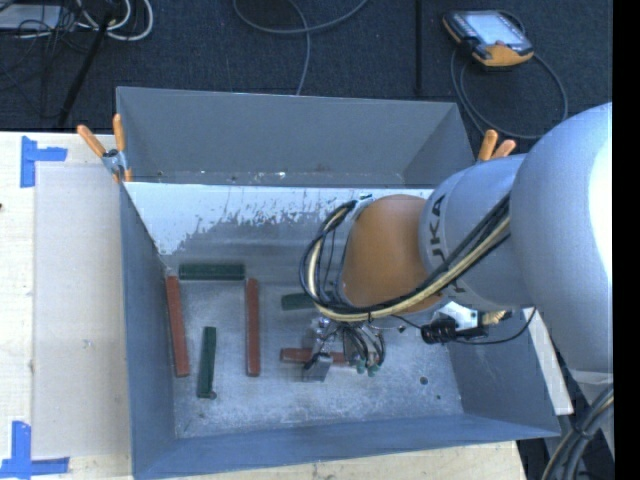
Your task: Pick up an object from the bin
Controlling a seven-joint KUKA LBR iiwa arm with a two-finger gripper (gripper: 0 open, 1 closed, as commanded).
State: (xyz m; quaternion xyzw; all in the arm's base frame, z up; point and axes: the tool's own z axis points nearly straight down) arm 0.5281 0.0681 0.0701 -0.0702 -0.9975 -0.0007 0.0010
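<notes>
The gripper (322,360) sits low on the floor of the bin (290,148), right of centre and toward the front, beneath the orange wrist cover (385,253). Whether it is open or closed I cannot tell. A short red-brown stick (293,354) lies flat with its right end at the gripper, and a small green piece (296,301) lies just behind it. The stick looks light, stiff and smooth-sided, so it is probably best taken across its narrow width near the middle. Held by 1 end, it might swing or slip.
</notes>
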